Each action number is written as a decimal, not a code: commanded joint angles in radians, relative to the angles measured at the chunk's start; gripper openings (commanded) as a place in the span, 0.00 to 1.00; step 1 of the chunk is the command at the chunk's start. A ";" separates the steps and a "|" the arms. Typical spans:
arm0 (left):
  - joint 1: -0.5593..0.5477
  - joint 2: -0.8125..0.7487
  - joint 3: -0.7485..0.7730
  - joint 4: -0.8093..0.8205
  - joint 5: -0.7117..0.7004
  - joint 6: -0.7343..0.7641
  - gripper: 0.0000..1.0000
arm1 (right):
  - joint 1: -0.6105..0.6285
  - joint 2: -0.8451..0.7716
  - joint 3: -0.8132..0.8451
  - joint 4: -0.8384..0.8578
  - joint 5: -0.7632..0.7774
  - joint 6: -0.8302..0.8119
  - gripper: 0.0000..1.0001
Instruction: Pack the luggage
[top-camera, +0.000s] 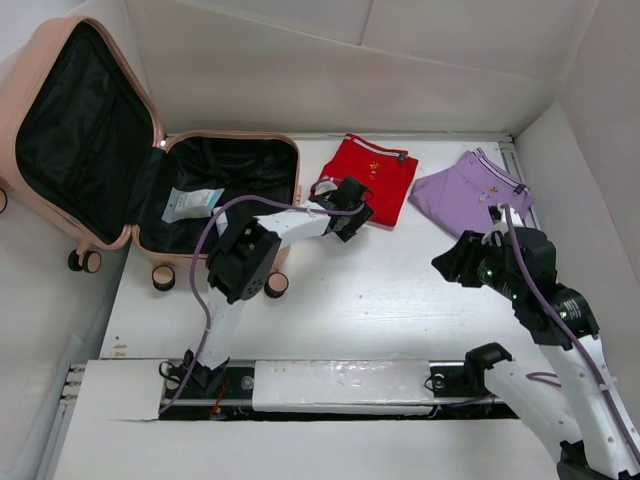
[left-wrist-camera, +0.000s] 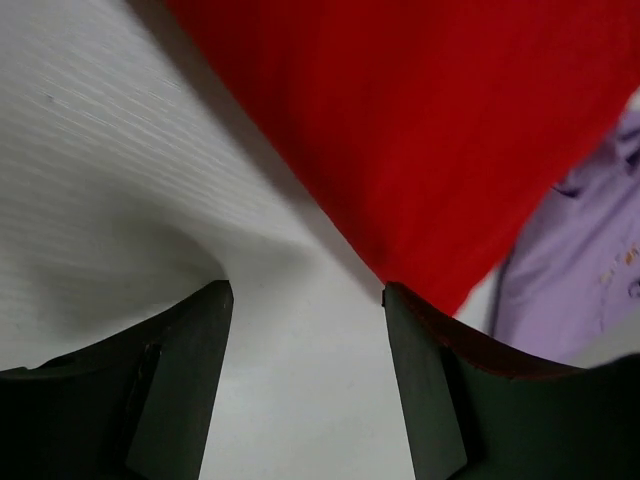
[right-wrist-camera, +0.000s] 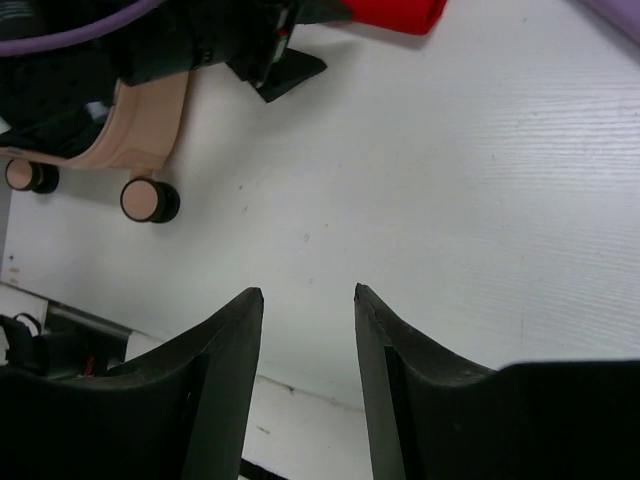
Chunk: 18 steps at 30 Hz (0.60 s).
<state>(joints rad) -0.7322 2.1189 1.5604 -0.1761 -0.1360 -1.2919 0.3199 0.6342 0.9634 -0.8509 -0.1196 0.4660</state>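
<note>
The white bench (top-camera: 400, 300) carries everything. The luggage (top-camera: 80, 130), a peach-pink hard-shell suitcase, lies open at the far left, its lid tilted up against the left wall and its black-lined base flat. A folded red shirt (top-camera: 385, 170) lies just right of the base, and a folded purple shirt (top-camera: 465, 190) further right. The left end effector (left-wrist-camera: 305, 298) is released, fingers spread at the red shirt's near corner. The right end effector (right-wrist-camera: 308, 292) is released over bare bench, grasping nothing. A small pale packet (top-camera: 195, 203) lies in the base
</note>
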 joint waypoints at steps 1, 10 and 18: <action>0.020 0.056 0.050 -0.091 -0.050 -0.180 0.59 | -0.007 -0.018 -0.003 0.001 -0.083 -0.017 0.48; 0.030 0.173 0.170 -0.232 -0.102 -0.340 0.59 | 0.047 -0.071 0.006 -0.025 -0.143 -0.036 0.48; 0.040 0.257 0.269 -0.405 -0.131 -0.414 0.51 | 0.113 -0.094 0.066 -0.053 -0.075 -0.073 0.48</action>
<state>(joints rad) -0.6991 2.2944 1.7981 -0.3496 -0.1871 -1.6562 0.4114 0.5610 0.9730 -0.9024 -0.2195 0.4206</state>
